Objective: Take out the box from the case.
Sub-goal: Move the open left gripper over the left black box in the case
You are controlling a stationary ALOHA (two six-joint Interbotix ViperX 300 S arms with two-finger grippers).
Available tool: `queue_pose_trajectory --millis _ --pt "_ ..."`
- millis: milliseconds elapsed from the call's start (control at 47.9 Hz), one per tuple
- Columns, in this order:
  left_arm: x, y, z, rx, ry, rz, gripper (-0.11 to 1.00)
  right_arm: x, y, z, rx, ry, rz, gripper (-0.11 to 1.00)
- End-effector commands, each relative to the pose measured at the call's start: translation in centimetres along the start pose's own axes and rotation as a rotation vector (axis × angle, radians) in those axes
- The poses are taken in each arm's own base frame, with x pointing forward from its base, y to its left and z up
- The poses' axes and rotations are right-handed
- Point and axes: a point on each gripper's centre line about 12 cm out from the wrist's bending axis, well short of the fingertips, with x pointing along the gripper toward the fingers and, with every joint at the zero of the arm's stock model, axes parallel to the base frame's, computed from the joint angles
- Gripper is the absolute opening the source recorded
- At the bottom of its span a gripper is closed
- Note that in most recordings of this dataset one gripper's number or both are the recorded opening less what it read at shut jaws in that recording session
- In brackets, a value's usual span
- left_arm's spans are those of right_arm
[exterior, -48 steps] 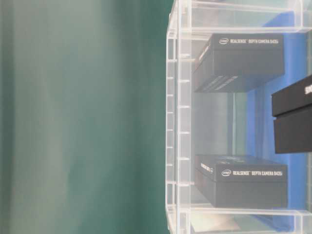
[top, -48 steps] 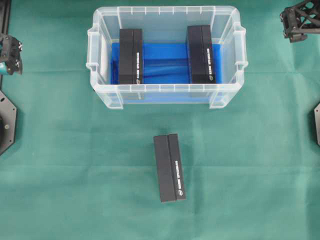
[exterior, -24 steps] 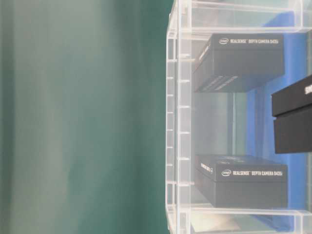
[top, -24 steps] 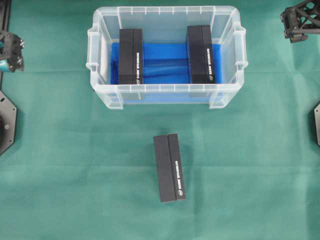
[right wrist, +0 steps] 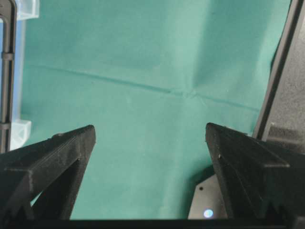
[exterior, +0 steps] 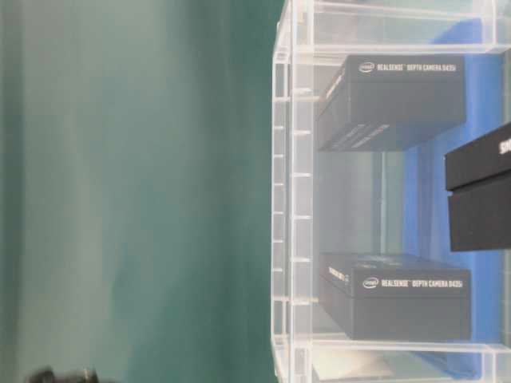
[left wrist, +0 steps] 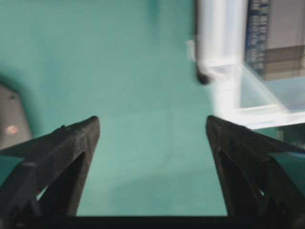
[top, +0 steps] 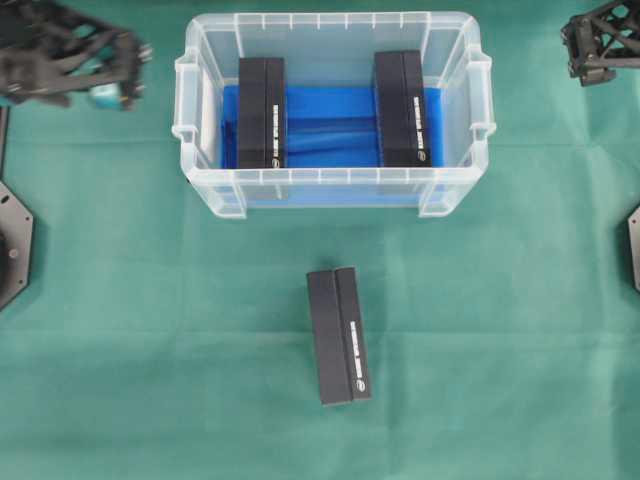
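Note:
The case [top: 330, 182] is a clear plastic bin with a blue cloth on its bottom, at the top middle of the overhead view. Two black boxes lie inside, one at the left [top: 262, 112] and one at the right [top: 408, 108]. A third black box [top: 338, 335] lies on the green cloth in front of the case. My left gripper [top: 128, 68], blurred, hovers just left of the case's left wall; its jaws [left wrist: 152, 126] stand open and empty, with the case corner [left wrist: 228, 71] ahead on the right. My right gripper [top: 582, 55] is open and empty at the far right.
Green cloth [top: 150, 300] covers the table. Dark arm base plates sit at the left edge [top: 12, 245] and the right edge [top: 634, 250]. In the right wrist view a base plate [right wrist: 209, 202] lies below the jaws and the case's rim [right wrist: 9, 71] is at the left edge.
My left arm has swung quickly from the left edge up and right toward the case's left side. The right arm, the case and the boxes have not moved.

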Motion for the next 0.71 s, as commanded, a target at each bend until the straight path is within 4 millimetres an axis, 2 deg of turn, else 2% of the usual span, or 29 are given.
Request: queue_pose_trajectory --millis 0,230,481,690 --pt "-1.3 -2.4 0.8 0.009 -0.023 -0.048 0.86 -0.5 0.0 0.3 0.002 -0.02 0.019 0.94" --pt "-2.0 -7.2 2.4 0.019 -0.037 -0.086 0.86 -0.5 0.1 0.5 -0.003 -0.043 0.03 0.94" --pt "-1.6 -11.3 2.7 0.019 -0.044 -0.087 0.86 -0.4 0.3 0.6 -0.033 -0.053 0.043 0.94" --pt "-1.1 -12.8 2.8 0.018 -0.049 -0.066 0.86 -0.4 0.2 0.6 -0.041 -0.055 0.046 0.94"
